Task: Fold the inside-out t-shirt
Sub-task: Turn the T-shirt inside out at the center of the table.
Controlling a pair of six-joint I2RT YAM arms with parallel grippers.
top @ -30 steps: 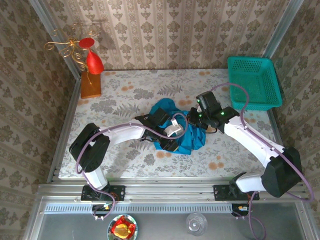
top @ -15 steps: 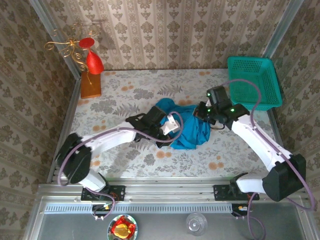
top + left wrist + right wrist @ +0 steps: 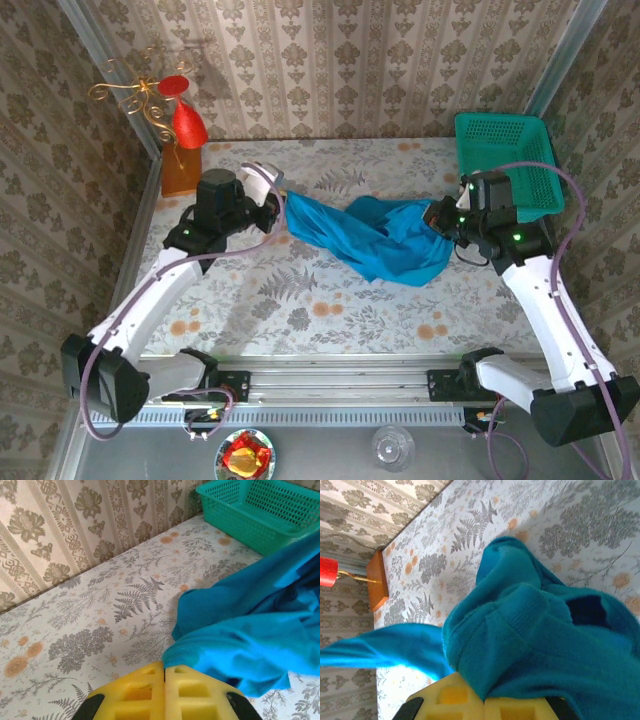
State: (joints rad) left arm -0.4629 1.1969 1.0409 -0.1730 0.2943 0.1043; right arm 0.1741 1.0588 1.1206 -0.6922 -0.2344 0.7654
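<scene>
floral tabletop (image 3: 300,300), plain teal t-shirt (image 3: 385,245)

The teal-blue soft cloth t-shirt (image 3: 385,245) is stretching across the middle of the floral-patterned table (image 3: 300,310), pinched at its ends by the left gripper (image 3: 276,206) and the right gripper (image 3: 440,218), and is barring a straight pass from near to far; whether it is clearing the tabletop underneath is hard to tell. The near half of the table is lying bare. The rigid green mesh plastic basket (image 3: 505,165) is crowding the far right corner, just behind the right gripper. The brown wooden block (image 3: 182,172) is blocking the far left corner. Between them the far strip is lying open.
</scene>
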